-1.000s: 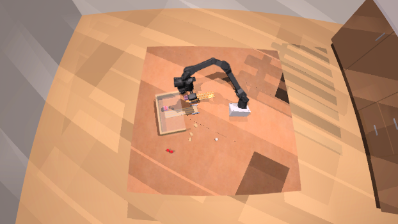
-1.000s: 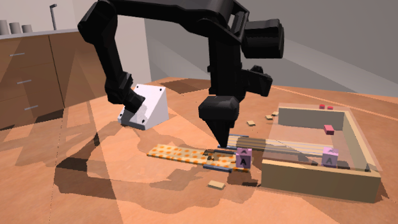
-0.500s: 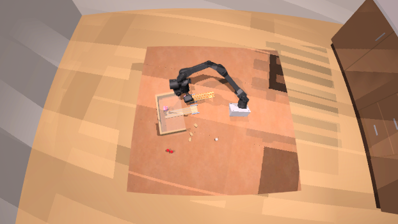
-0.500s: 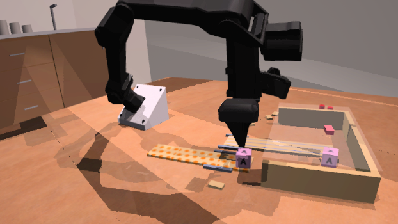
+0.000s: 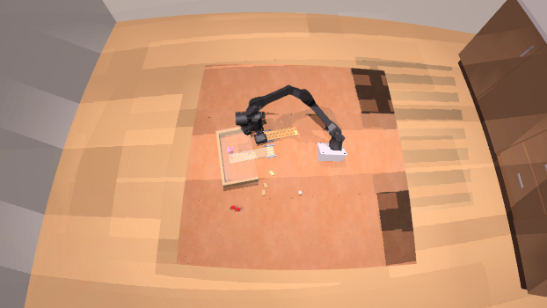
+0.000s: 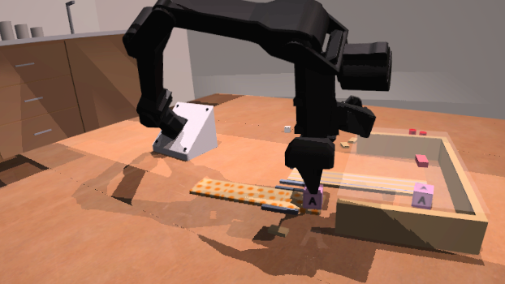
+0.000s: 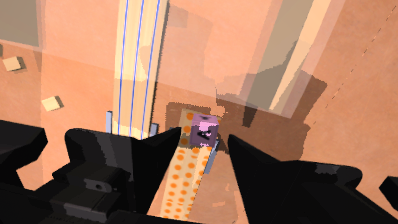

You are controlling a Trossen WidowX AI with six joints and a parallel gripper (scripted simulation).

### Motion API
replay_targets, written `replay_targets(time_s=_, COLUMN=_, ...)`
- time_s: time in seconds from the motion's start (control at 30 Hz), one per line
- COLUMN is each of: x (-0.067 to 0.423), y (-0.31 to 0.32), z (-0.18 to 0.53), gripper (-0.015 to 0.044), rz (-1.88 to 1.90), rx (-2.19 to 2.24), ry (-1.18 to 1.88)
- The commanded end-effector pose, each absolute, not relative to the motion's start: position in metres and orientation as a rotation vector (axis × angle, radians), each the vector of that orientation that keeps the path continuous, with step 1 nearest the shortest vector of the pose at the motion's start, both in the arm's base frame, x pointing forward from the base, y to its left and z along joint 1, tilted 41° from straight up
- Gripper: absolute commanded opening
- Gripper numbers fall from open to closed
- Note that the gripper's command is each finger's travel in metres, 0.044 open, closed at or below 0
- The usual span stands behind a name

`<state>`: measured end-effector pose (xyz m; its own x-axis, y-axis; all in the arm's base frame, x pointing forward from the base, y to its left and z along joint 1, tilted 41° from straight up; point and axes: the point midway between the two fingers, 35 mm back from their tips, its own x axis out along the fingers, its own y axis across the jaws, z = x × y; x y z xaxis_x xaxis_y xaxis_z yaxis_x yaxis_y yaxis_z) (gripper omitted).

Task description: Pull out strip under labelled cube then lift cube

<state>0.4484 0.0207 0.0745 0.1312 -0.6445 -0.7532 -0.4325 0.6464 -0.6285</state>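
Hovering just above the labelled cube [image 6: 312,200], gripper [image 6: 312,187] half apart, gripping nothing; cube sitting on the dotted strip [image 6: 248,193], pulled outside the tray [image 6: 410,227]; grasping and lifting remaining

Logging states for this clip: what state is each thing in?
Tool: open, straddling near cube, holding nothing.
Near A cube: resting on dotted strip's end.
Dotted strip: flat, outside tray.
Striped strip: flat, partly inside tray.
Far A cube: inside tray, at striped strip's end.
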Motion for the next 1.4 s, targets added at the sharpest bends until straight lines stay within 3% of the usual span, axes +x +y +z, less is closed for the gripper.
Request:
replay_targets(time_s=0.0, x=0.448, y=0.013, z=0.066, gripper=0.0250, rz=-0.191, rx=-0.947, ry=1.508)
replay_targets(time_s=0.7, x=0.449, y=-0.001, z=0.051, gripper=0.0250, rz=-0.193, rx=-0.948, ry=1.508)
replay_targets(time_s=0.83, x=0.450, y=0.001, z=0.053, gripper=0.0145, rz=-0.192, rx=-0.942, ry=1.504)
replay_targets(time_s=1.1, x=0.450, y=0.001, z=0.053, gripper=0.0092, rz=-0.192, rx=-0.942, ry=1.504)
replay_targets(time_s=1.23, x=0.448, y=0.002, z=0.054, gripper=0.0000, rz=-0.191, rx=-0.944, ry=1.504)
replay_targets(time_s=1.37, x=0.440, y=0.007, z=0.057, gripper=0.0000, rz=-0.187, rx=-0.949, ry=1.506)
